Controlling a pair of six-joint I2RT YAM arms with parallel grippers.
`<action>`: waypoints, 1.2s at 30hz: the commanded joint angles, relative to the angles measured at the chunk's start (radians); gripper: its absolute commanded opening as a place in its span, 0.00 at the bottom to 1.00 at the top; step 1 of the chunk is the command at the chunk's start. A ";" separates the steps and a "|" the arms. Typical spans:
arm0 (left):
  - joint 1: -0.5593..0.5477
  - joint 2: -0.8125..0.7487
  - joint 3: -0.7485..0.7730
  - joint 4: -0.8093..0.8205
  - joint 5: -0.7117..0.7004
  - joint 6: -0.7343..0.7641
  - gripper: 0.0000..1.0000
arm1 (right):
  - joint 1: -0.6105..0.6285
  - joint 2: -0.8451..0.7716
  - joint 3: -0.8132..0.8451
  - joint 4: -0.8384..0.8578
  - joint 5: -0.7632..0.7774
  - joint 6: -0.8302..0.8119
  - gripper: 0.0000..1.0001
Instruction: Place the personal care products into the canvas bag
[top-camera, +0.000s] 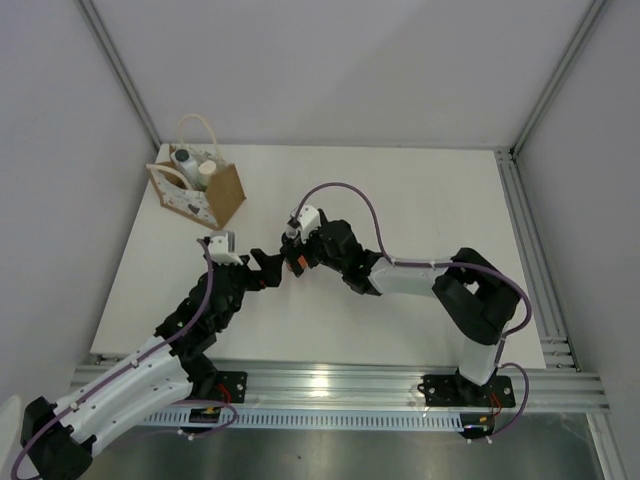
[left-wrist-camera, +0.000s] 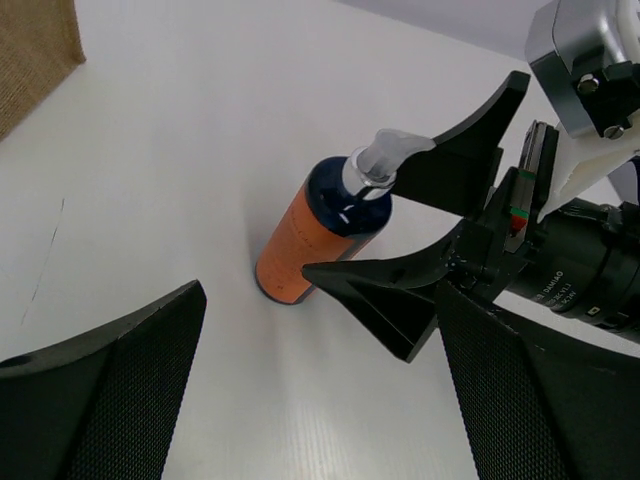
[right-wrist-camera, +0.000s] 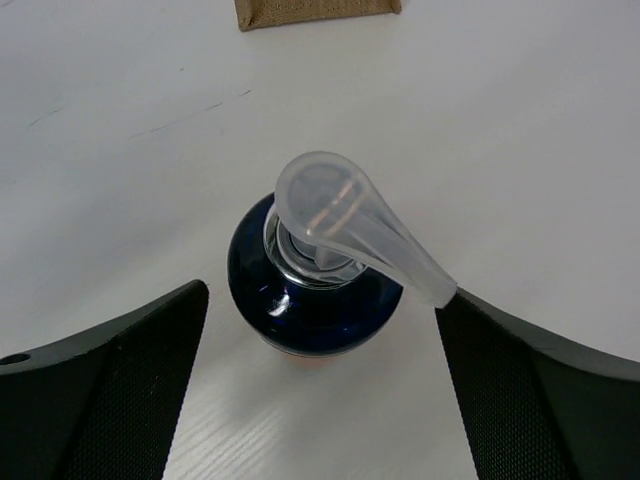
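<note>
From above, the small tan-brown canvas bag with cream loop handles (top-camera: 212, 193) is standing at the far left of the white table (top-camera: 400, 190). It is holding a white bottle with a dark cap (top-camera: 183, 158) and a cream-white cylinder (top-camera: 207, 170). Well apart from it, near the table's middle, the orange bottle with a dark blue top (top-camera: 297, 264) is standing between the two arms. The left gripper (top-camera: 271, 268) and the right gripper (top-camera: 296, 256) are meeting around it.

In the left wrist view, the left gripper's black fingers (left-wrist-camera: 110, 390) are spreading wide and gripping nothing. The orange bottle is resting on the table ahead of them. The right gripper's fingers (left-wrist-camera: 385, 295) are flanking it, and the bag's corner is showing at the upper left.

In the right wrist view, the right jaws are standing released. The bottle's clear pump head (right-wrist-camera: 340, 215) is sitting between the fingers (right-wrist-camera: 100, 390), which are not touching it.
</note>
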 joint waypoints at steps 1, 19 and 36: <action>0.000 -0.034 -0.026 0.085 0.024 0.033 0.99 | 0.008 -0.111 0.055 -0.068 -0.072 -0.044 0.99; 0.015 0.168 -0.051 0.346 0.274 0.197 0.99 | -0.015 -0.885 -0.107 -0.593 -0.025 0.133 0.99; 0.083 0.570 0.170 0.349 0.291 0.288 0.95 | 0.031 -1.241 -0.248 -0.699 0.050 0.330 0.99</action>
